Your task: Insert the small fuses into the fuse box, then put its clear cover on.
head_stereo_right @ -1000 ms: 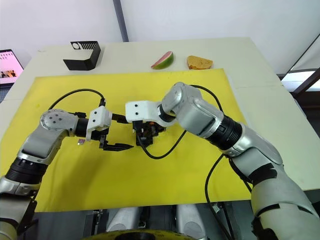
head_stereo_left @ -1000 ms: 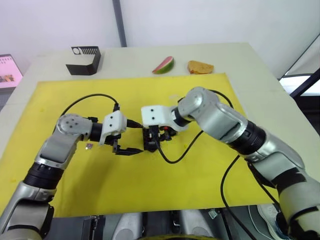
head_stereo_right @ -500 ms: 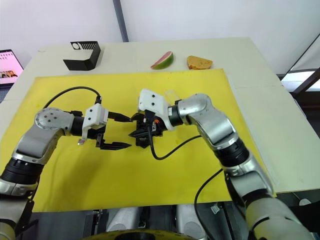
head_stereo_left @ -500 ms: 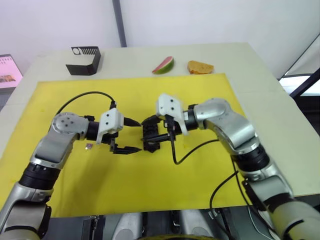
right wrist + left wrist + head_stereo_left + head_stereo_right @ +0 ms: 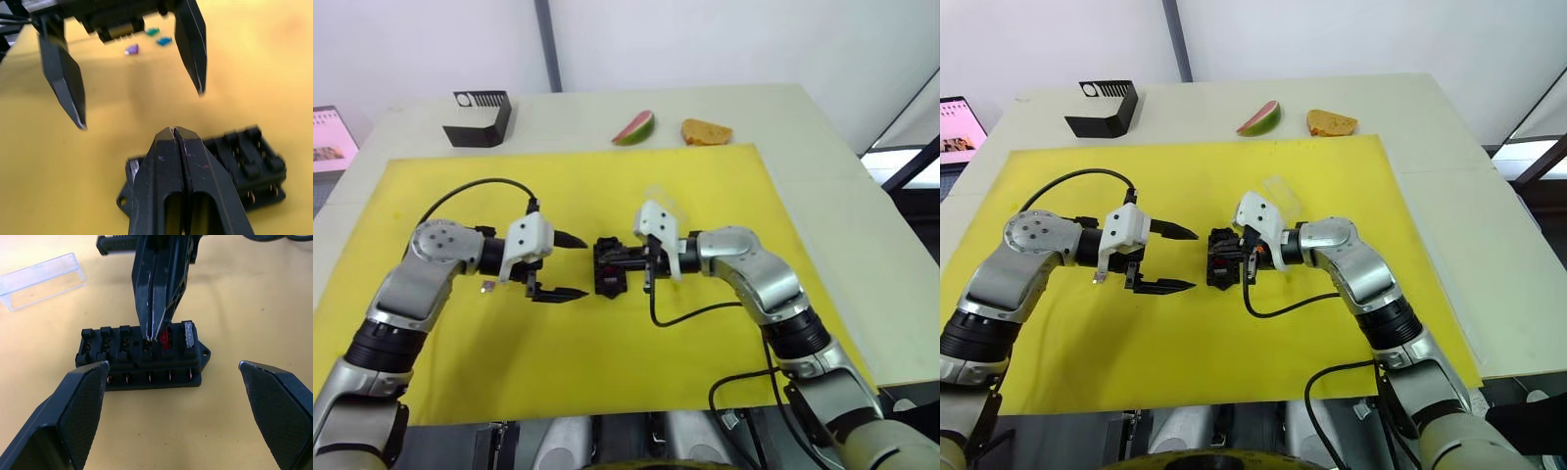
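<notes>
The black fuse box (image 5: 609,266) lies on the yellow mat (image 5: 558,362) between my two grippers. A red fuse (image 5: 165,338) and a grey fuse (image 5: 189,335) sit in slots at one end of it. My right gripper (image 5: 175,130) is shut, and its tips touch the box top right beside the red fuse; nothing shows between them. My left gripper (image 5: 579,265) stands open just left of the box, one finger level with each of its ends. The clear cover (image 5: 42,279) lies on the mat behind the box. Purple (image 5: 131,49), green (image 5: 152,32) and teal (image 5: 164,40) fuses lie loose beyond the left gripper.
A black angular holder (image 5: 480,117) stands at the back left of the table. A watermelon slice (image 5: 633,127) and an orange-brown piece (image 5: 705,131) lie behind the mat. Black cables loop from both wrists over the mat. A screen (image 5: 958,127) shows at the far left.
My right gripper has closed from partly open to shut, and its arm has swung down so the fingers now reach the fuse box from the right. The left gripper has stayed open and almost still.
</notes>
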